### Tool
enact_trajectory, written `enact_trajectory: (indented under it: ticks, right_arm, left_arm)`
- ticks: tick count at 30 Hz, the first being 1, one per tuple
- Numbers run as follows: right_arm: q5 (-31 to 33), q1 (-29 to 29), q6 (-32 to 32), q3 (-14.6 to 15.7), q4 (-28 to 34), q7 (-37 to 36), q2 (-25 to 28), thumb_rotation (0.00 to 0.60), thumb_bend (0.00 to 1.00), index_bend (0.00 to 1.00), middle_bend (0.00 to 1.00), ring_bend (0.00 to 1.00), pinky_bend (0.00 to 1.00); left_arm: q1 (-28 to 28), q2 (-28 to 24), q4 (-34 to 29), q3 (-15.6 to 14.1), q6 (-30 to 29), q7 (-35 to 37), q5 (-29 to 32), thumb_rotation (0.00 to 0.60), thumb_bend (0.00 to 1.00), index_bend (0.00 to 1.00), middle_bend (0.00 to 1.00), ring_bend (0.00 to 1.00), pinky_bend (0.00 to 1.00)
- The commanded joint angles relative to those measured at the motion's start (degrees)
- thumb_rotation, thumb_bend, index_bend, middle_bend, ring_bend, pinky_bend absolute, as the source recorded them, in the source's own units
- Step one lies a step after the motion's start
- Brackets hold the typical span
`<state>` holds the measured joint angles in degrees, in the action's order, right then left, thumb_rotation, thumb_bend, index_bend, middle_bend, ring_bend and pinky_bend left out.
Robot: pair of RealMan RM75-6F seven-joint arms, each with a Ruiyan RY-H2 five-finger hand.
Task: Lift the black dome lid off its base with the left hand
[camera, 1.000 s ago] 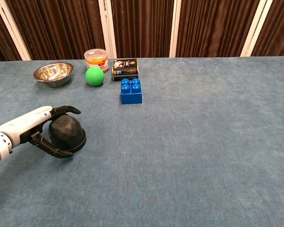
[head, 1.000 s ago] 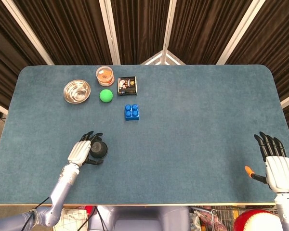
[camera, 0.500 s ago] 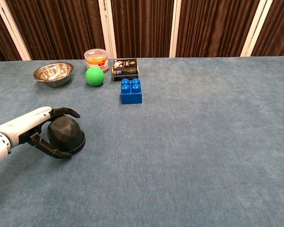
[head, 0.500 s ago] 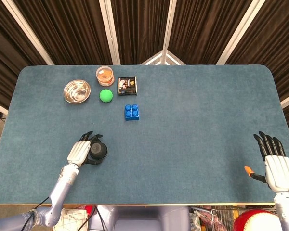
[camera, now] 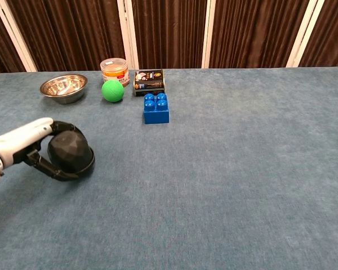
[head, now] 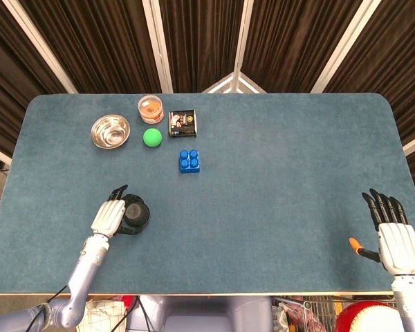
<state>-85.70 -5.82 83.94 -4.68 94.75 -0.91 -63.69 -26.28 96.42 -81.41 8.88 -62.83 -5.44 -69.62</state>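
The black faceted dome lid [camera: 71,152] sits near the table's front left, also seen from above as the dome lid [head: 135,213]. My left hand [camera: 26,144] grips it from the left, fingers curved around its back side and the thumb around its front side. In the head view the left hand [head: 109,217] lies against the dome's left side. I cannot tell the base apart from the lid, nor whether the lid is off the cloth. My right hand [head: 395,236] rests at the front right edge, fingers apart, holding nothing.
At the back left stand a steel bowl [camera: 63,87], a green ball [camera: 112,90], a clear jar with orange contents [camera: 115,70] and a small dark box [camera: 149,79]. A blue brick [camera: 156,108] lies in front of them. The blue table cloth [camera: 242,157] spreads to the right.
My left hand has drawn the dome lid to the left and closed more tightly around it. The right hand has hardly moved.
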Motion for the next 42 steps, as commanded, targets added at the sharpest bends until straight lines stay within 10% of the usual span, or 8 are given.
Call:
enact_trajectory:
  ticks: [1,15,22,27,32,39,42]
  right_arm:
    - [-0.1,0.2,0.3,0.2,0.0,0.0,0.0,0.600,0.23,0.00,0.00,0.00,0.00]
    - [-0.9,0.4,0.8,0.5,0.4,0.1,0.1,0.600,0.23,0.00,0.00,0.00,0.00]
    - [-0.8,0.3,0.6,0.4,0.4,0.3,-0.1,0.600,0.23,0.00,0.00,0.00,0.00]
    - [-0.7,0.2,0.4,0.4,0.2,0.3,-0.2,0.600,0.23,0.00,0.00,0.00,0.00]
    - [-1.0,0.3,0.6,0.6,0.6,0.4,0.0,0.600,0.23,0.00,0.00,0.00,0.00]
    - [-1.1,0.1,0.5,0.5,0.6,0.7,-0.2,0.600,0.23,0.00,0.00,0.00,0.00]
    - [-1.3,0.2,0.6,0.7,0.7,0.8,-0.3,0.600,0.23,0.00,0.00,0.00,0.00]
  left_arm:
    - [0.3,-2.7,-4.1,0.3,-3.0,-1.6,-2.5,0.600,0.43,0.44,0.46,0.00,0.00]
    - [-2.0,-9.1,-6.9,-0.9,-20.7,-40.5,-29.5,0.600,0.43,0.44,0.47,0.00,0.00]
    - [-0.7,-10.5,-10.7,-1.5,-20.7,-50.5,-31.0,0.600,0.43,0.44,0.48,0.00,0.00]
    - [3.2,-12.2,-31.6,-1.2,-14.3,-36.2,-10.5,0.600,0.42,0.44,0.47,0.00,0.00]
    - [2.4,-25.0,-53.5,5.3,-2.6,-16.6,14.3,0.600,0.42,0.44,0.47,0.00,0.00]
    - [3.9,-43.5,-53.6,21.1,31.3,28.6,23.9,0.600,0.42,0.44,0.47,0.00,0.00]
    - [7.8,-47.2,-53.6,25.9,37.4,37.7,21.6,0.600,0.42,0.44,0.47,0.00,0.00]
